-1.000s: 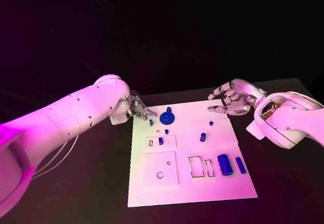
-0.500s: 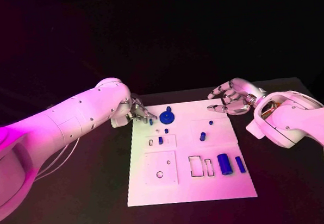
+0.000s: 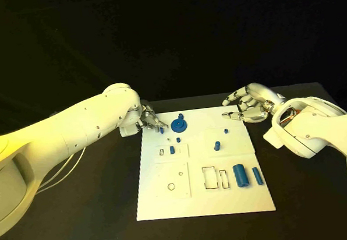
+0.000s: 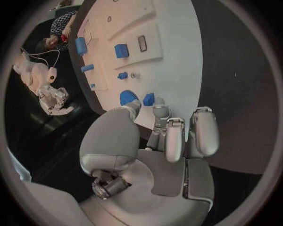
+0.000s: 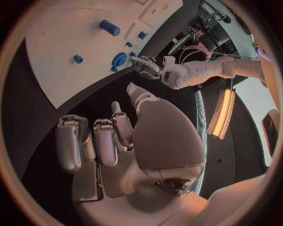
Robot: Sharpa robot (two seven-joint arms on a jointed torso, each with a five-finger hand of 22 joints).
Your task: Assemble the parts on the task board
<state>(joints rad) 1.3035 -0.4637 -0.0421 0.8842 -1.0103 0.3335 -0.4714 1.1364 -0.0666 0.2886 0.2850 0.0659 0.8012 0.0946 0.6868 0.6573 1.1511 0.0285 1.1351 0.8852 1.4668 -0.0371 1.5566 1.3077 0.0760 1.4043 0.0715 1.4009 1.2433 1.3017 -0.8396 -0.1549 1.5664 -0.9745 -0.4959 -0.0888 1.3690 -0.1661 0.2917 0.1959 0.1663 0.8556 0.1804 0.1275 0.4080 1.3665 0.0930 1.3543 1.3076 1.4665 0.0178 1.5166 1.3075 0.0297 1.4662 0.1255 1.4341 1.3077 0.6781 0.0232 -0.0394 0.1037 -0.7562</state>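
1. The left hand (image 3: pixel 148 118) sits at the upper left corner of the board (image 3: pixel 201 202) in the head view, its fingers curled down toward the white surface beside a small blue part (image 3: pixel 161 131).
2. The left wrist view shows those fingers (image 4: pixel 167 136) bent over the board's edge, their tips just above that small part (image 4: pixel 149 99) and near the disc (image 4: pixel 129 98); the small part shows between the thumb and finger tips (whether a tip actually touches the part, I cannot tell).
3. The right hand (image 3: pixel 250 104) hovers off the board's upper right corner in the head view, fingers apart and loosely curled, holding nothing.
4. The right wrist view confirms this: its fingers (image 5: pixel 97 141) are spread over the black table (image 5: pixel 88 101), apart from the board (image 5: pixel 59 42), with an empty palm.
5. In the head view, the disc (image 3: pixel 178 125) with its upright peg stands near the top of the board, just right of the left hand.
6. Lower down, a fat cylinder (image 3: pixel 241 176) and a slimmer bar (image 3: pixel 256 176) lie side by side at the lower right, next to two rectangular cut-outs.
7. Smaller parts stand mid-board, one (image 3: pixel 217 146) right of centre and one (image 3: pixel 172 150) left of centre.
8. The right wrist view also catches the left hand (image 5: pixel 146 66) across the board.
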